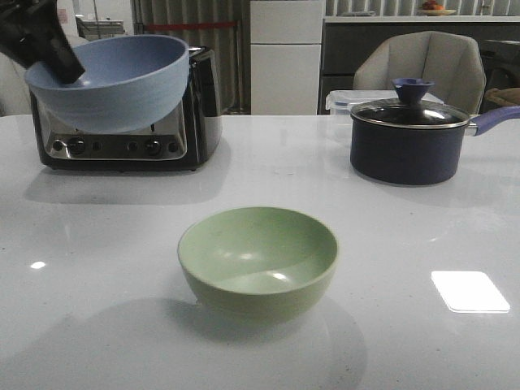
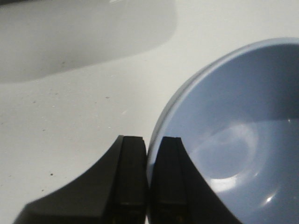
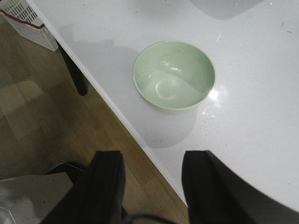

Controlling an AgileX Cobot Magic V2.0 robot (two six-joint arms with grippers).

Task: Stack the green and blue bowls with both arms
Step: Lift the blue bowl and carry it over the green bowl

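A white table (image 1: 97,244) is carrying the green bowl (image 1: 257,262) at its middle. Left of and behind that bowl, the blue bowl (image 1: 110,80) is being held aloft, its rim clamped by the left gripper (image 2: 148,182). The right gripper (image 3: 152,186) is being kept spread and empty above the table edge near the green bowl.

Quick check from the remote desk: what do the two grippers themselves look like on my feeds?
Both are plain matte black. The left gripper has two flat-faced fingers flaring outward into curved bases. The right gripper has two broad, blocky fingers with squared-off tips. No markings or lights are visible.
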